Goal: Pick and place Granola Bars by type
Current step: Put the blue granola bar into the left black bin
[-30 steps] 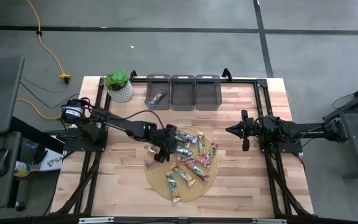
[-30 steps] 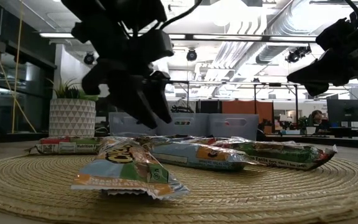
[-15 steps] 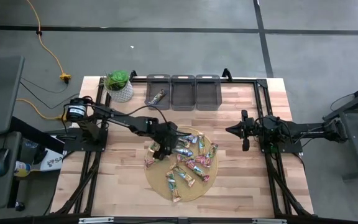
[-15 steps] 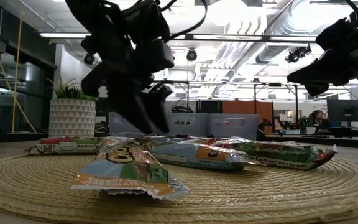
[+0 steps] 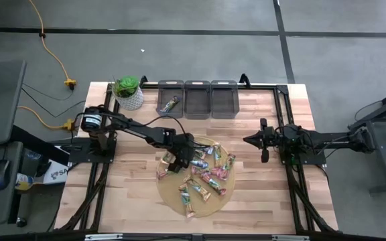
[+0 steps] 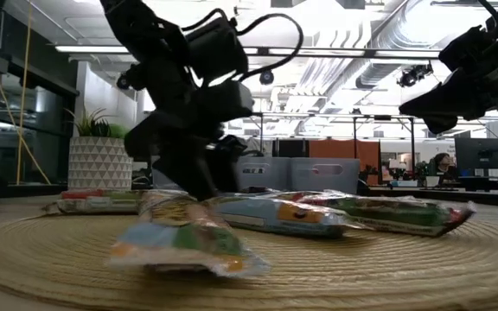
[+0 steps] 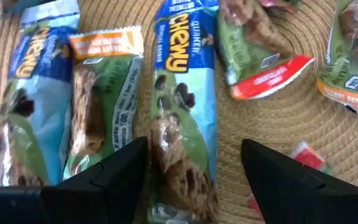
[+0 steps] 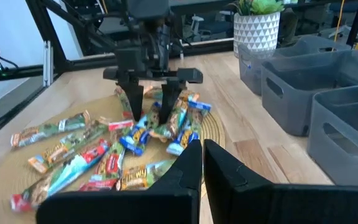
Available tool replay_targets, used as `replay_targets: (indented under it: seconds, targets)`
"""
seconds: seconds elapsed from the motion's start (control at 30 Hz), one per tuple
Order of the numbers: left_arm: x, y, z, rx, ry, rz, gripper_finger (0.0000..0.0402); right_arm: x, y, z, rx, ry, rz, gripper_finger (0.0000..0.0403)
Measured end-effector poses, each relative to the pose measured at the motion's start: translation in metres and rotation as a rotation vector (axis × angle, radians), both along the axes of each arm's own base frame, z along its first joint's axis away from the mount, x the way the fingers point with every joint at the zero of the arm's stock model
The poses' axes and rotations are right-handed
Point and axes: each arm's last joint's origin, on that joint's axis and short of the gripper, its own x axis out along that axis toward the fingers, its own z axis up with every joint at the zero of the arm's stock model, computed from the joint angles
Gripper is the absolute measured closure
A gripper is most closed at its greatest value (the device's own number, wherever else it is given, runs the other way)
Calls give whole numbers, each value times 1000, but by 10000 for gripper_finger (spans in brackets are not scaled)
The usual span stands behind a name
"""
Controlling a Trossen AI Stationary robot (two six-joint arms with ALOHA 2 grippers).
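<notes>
Several foil-wrapped granola bars (image 5: 203,175) in blue/green, tan and pink/red lie scattered on a round woven mat (image 5: 168,195). My left gripper (image 5: 177,161) is open and low over the mat's left part. In the left wrist view its fingers stand on either side of a blue/green Chewy bar (image 7: 180,106) that lies flat on the mat. A tan-topped bar (image 7: 98,93) lies right beside that one. One brown bar (image 5: 170,104) rests in the left bin. My right gripper (image 5: 265,142) waits shut above the table to the right of the mat.
Three grey bins (image 5: 197,99) stand in a row at the table's far edge. A potted plant (image 5: 129,92) stands left of them. Bare wood lies between the mat and the bins and to the right of the mat.
My left gripper has come down toward the mat, from well above the bars to just over them. It has stayed open.
</notes>
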Motion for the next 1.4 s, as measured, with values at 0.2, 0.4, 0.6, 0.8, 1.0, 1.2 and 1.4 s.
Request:
replay_targets:
  seconds: [0.2, 0.4, 0.6, 0.8, 1.0, 1.2, 1.4]
  targets:
    - [7, 0, 1, 6, 18, 5, 145, 0, 0, -1, 0, 15, 0, 403]
    - [7, 0, -1, -2, 36, 17, 170, 0, 0, -1, 1, 14, 0, 403]
    - [6, 0, -1, -18, 49, 45, 218, 0, 0, -1, 1, 14, 0, 403]
    - [6, 0, -1, -33, 60, 81, 253, 0, 0, -1, 0, 14, 0, 403]
    - [6, 0, 1, -50, 89, 108, 276, 0, 0, -1, 0, 14, 0, 403]
    - [11, 0, 11, -46, 135, 104, 298, 0, 0, -1, 0, 14, 0, 403]
    - [12, 0, 15, -45, 149, 101, 326, 0, 0, -1, 0, 14, 0, 403]
